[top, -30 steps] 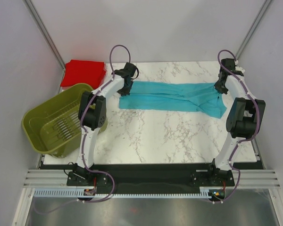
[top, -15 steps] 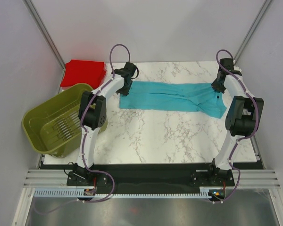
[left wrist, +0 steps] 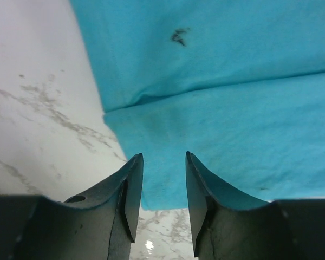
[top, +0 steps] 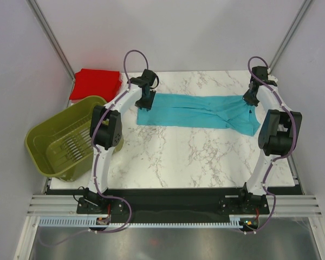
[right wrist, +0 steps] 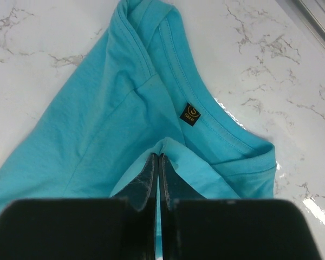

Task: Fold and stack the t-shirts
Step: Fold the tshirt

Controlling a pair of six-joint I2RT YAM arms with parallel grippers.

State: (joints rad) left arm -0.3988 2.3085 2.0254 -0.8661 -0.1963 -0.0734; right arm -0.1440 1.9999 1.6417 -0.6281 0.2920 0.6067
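The turquoise t-shirt (top: 197,111) lies folded lengthwise into a long strip across the far middle of the table. My left gripper (top: 146,100) hovers over its left end, jaws open and empty, with the cloth's hem below in the left wrist view (left wrist: 216,124). My right gripper (top: 251,100) is at the shirt's right end, shut on a pinched fold of the turquoise cloth (right wrist: 168,146) near the collar and its label (right wrist: 190,114). The red t-shirt (top: 96,84) lies as a flat square bundle at the far left corner.
An olive-green slotted basket (top: 65,138) stands tilted at the table's left edge, beside the left arm. The marble table (top: 189,151) shows bare in front of the shirt. Grey walls close in on both sides.
My right gripper has shifted slightly toward the table's middle with the cloth in it. My left gripper has barely moved.
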